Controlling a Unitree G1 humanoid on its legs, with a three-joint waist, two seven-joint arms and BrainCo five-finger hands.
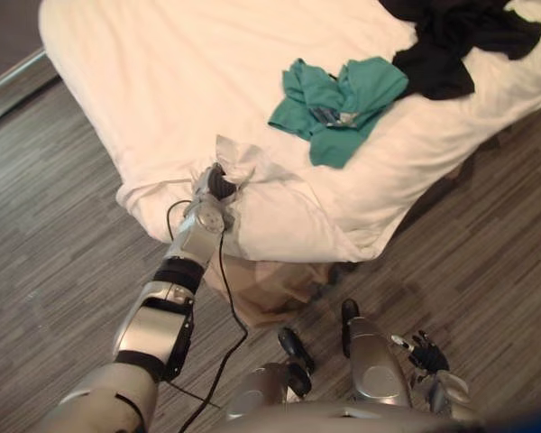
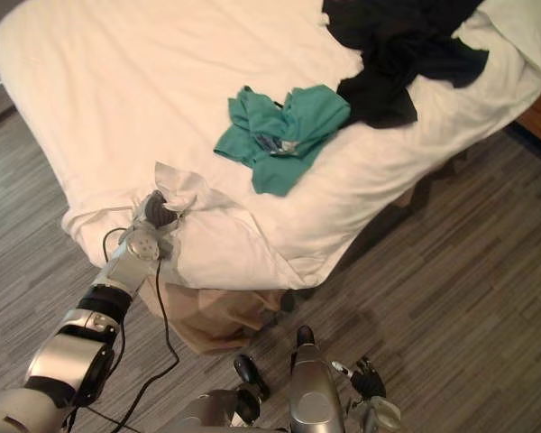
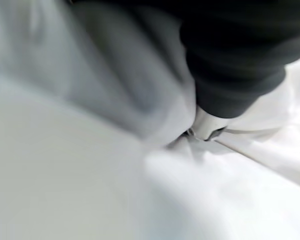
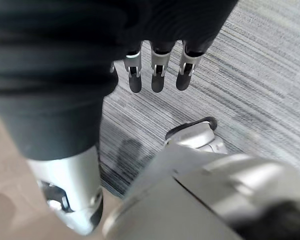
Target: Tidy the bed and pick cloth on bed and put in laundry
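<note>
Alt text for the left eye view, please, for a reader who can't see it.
The robot's left hand is buried in a bunched fold of the white sheet at the near corner of the bed. Further up the bed lie a crumpled teal garment and a black garment, touching. The right hand hangs low, open, above the striped grey floor.

Cloth (image 1: 343,104) left of second cloth (image 1: 460,45), on bed (image 1: 162,90)
</note>
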